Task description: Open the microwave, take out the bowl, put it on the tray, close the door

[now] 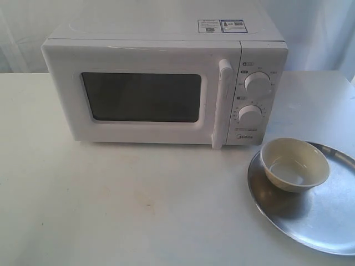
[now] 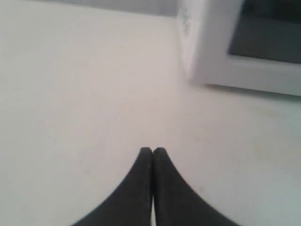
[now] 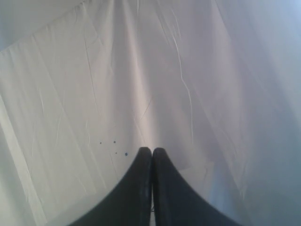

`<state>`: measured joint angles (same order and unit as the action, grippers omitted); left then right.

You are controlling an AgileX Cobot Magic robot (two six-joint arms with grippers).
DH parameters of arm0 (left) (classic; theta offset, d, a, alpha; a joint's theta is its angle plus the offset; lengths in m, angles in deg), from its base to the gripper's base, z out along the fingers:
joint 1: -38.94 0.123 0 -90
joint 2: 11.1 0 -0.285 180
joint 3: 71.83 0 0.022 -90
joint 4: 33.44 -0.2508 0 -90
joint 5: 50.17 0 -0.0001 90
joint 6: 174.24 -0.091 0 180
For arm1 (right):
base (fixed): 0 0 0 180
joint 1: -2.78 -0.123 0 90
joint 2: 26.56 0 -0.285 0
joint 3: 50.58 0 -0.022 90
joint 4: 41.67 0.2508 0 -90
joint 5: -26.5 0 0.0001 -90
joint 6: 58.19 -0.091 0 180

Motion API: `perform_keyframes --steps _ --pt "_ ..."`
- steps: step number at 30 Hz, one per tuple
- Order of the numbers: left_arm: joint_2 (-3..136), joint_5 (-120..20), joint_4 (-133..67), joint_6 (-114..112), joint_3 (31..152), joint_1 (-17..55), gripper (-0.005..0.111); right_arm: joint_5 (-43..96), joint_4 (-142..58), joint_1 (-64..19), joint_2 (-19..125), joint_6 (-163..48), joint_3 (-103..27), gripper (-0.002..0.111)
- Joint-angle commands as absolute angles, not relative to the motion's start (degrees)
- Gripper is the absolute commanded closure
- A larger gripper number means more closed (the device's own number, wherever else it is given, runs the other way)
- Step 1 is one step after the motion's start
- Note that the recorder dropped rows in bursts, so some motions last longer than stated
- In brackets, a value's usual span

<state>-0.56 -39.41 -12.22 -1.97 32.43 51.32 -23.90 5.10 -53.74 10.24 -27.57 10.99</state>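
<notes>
The white microwave [image 1: 166,83] stands at the back of the table with its door [image 1: 138,97] shut and the bar handle [image 1: 222,102] at the door's right side. The cream-beige bowl [image 1: 295,164] sits on the left part of the silver tray [image 1: 327,221] at the front right. Neither arm shows in the exterior view. My left gripper [image 2: 153,149] is shut with nothing in it, above bare table near a lower corner of the microwave [image 2: 235,52]. My right gripper [image 3: 152,149] is shut and empty, facing a white cloth.
The white table [image 1: 122,205] spreads in front of and to the left of the microwave. A creased white cloth [image 3: 141,70] fills the right wrist view. The tray runs off the exterior view's right edge.
</notes>
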Motion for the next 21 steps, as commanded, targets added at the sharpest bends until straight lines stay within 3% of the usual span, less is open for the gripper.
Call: perform_keyframes --steps 1,10,21 --pt "-3.31 -37.88 -35.00 22.33 30.95 51.27 0.107 -24.29 4.82 -53.81 9.81 -27.16 11.32 0.108" --pt "-3.31 -38.56 -50.34 23.37 30.95 49.92 0.107 -24.40 5.03 -53.81 9.81 -27.16 11.32 0.108" --pt "-3.31 -37.90 -50.32 19.31 30.95 26.31 0.107 -24.40 5.03 -53.81 9.81 -27.16 11.32 0.108"
